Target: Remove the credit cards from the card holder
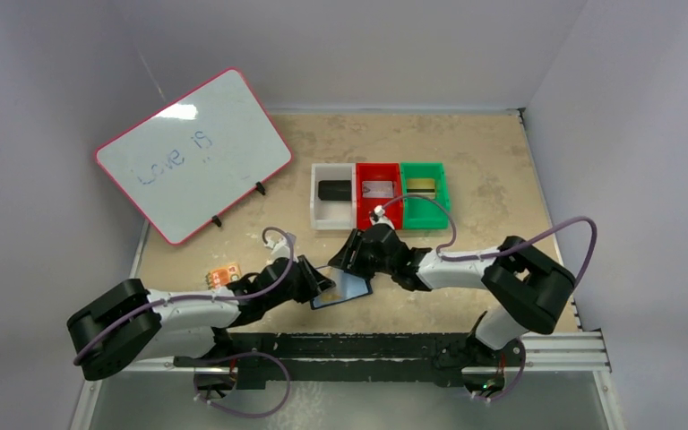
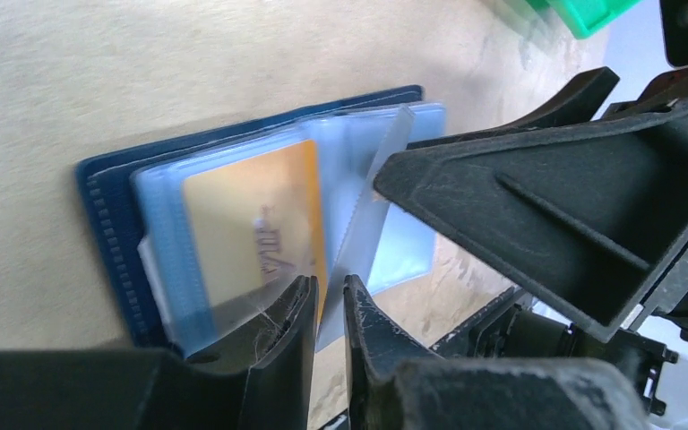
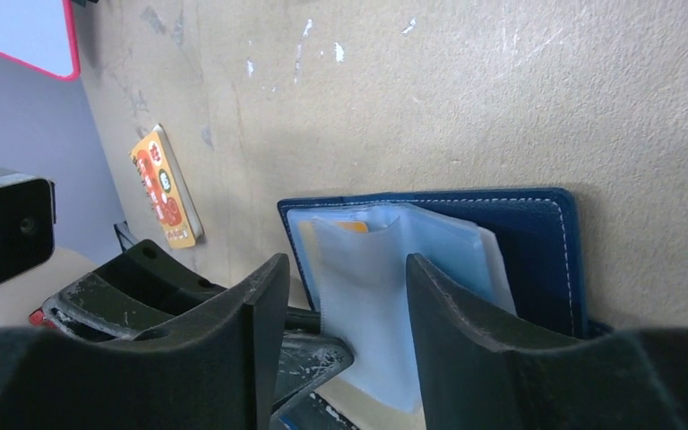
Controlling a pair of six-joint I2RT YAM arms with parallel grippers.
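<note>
- The card holder [image 2: 107,235] lies open with its navy cover flat on the table. One clear sleeve page [image 2: 365,219] stands up from it into the left gripper [image 2: 330,287].
- The left gripper's jaws are drawn to a narrow slit around the lower edge of that page.
- The right gripper [image 3: 345,264] comes in from the opposite side with its jaws fairly wide. They straddle the same page, which hangs loose between the two fingers. I cannot tell whether either pad touches it.
- A gold credit card [image 2: 251,224] sits inside a sleeve on the stack, just beside the left fingers. Its print is too blurred to read.
- An orange pad [image 1: 224,275] lies on the table near the left arm, apart from the card holder.
- Three bins stand touching in a row beyond the grippers.
- The white bin [image 1: 320,215] holds a black oblong thing.
- The red bin [image 1: 365,213] holds a pale flat piece.
- The green bin [image 1: 436,213] holds a yellowish flat piece with a dark band. I cannot tell what these three things are.
- A whiteboard [image 1: 193,152] with a pink-red frame leans tilted at the far left, with "Love is" written on it in blue.
- The table [image 1: 493,161] is tan and scuffed, with pale grey walls on three sides.
- A metal rail [image 1: 564,358] along the near edge carries both arm bases.
</note>
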